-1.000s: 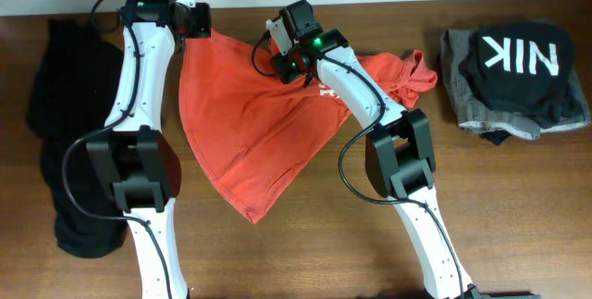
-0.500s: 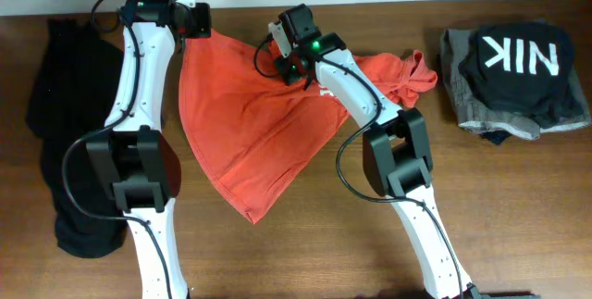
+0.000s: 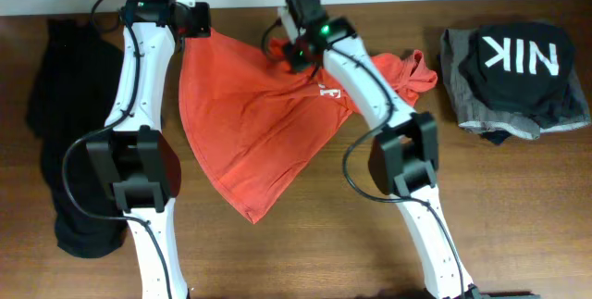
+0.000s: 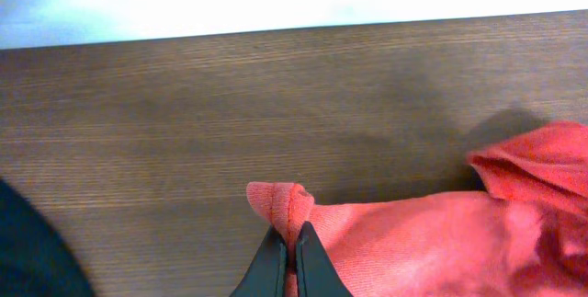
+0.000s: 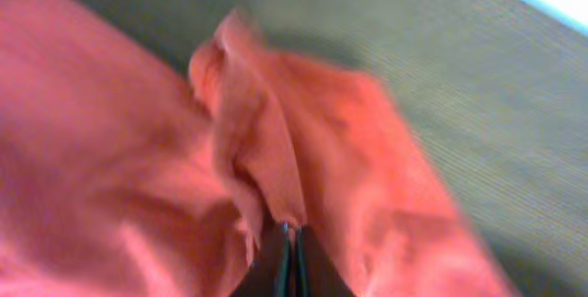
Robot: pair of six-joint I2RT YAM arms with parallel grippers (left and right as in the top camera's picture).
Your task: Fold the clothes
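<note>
- The orange-red T-shirt (image 3: 250, 123) lies on the desk (image 3: 305, 243) between the two arms. It is spread in a rough, wrinkled wedge that narrows to a point toward the near edge. A bunched part trails off to the right, toward the black shirt (image 3: 518, 58) lying on top of the grey garment (image 3: 460, 105).
- The left end effector (image 4: 292, 237) is closed tight on a small rolled corner of the T-shirt at its far left edge, with cloth pinched between the tips.
- The right end effector (image 5: 288, 233) is also fully closed. Its wrist view is blurred, but a ridge of red cloth rises straight out of the tips, so it appears to grip a fold along the far edge, near the white print (image 3: 326, 91).
- Handling, as a judgement: the cloth is thin, light and limp. It drapes and creases wherever it is not held, and it will sag between two grip points rather than keep any shape.
- It is not fragile or slippery. The knit should stay in a firm pinch, though it may stretch if the arms pull apart too hard.
- Good places to take hold are hems, corners and seams, where the cloth is doubled and thicker. A pinch in the open middle would only gather a loose bunch.
- Dark clothes (image 3: 65, 151) lie at the far left of the desk, apart from the T-shirt.
</note>
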